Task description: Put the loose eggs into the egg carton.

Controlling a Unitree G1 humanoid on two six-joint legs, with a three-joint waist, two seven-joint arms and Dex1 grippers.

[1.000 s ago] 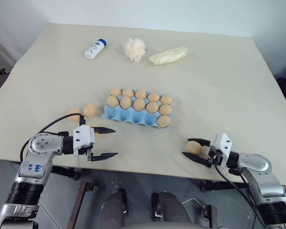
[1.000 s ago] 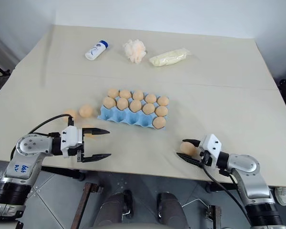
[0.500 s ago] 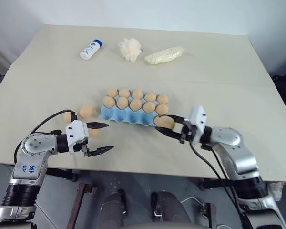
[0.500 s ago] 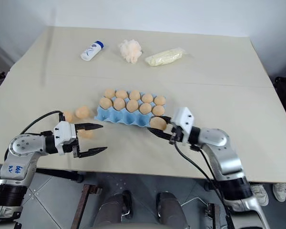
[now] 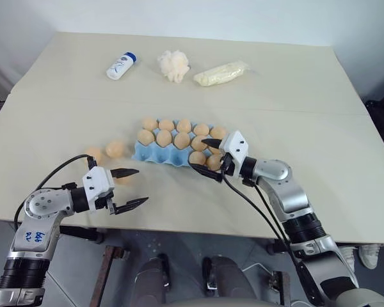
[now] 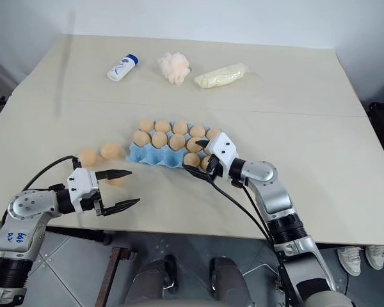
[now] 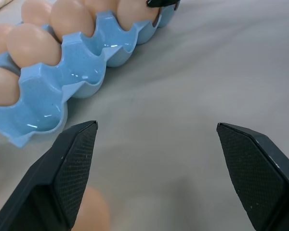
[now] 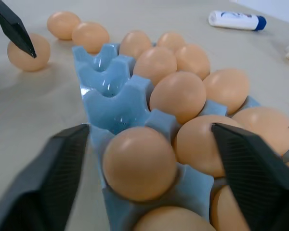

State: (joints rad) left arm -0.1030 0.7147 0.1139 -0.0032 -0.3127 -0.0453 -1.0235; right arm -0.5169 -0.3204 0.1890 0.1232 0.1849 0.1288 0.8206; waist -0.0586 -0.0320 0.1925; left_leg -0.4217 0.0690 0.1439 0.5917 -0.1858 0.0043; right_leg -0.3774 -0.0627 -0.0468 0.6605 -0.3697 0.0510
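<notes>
Carton (image 5: 155, 155) sits mid-table (image 5: 307, 96), long side running roughly 9-to-3. Back and middle rows are full. In the front row the two cups at the 3 o'clock end hold eggs (image 5: 197, 157); the three cups toward 9 o'clock are bare.

Right gripper (image 5: 206, 158) is at the carton's front 3 o'clock corner, fingers wide apart, straddling the front-row eggs. Nothing is clamped: in the right wrist view an egg (image 8: 139, 163) sits in its cup between the two fingers (image 8: 48, 187) with clear gaps on both sides.

Left gripper (image 5: 129, 188) hovers near the table's front edge, at about 7 o'clock from the carton, fingers apart, empty. Its tips point toward the carton's front side.

Loose eggs: two (image 5: 114, 149) lie side by side just off the carton's 9 o'clock end, not touching it. A third (image 6: 117, 180) is partly hidden behind the left gripper's upper finger, by the tip (image 8: 19, 38) in the right wrist view.

Far side, at 12 o'clock: bottle (image 5: 121, 65), puff (image 5: 173, 65), packet (image 5: 220, 73), well apart from the carton.
</notes>
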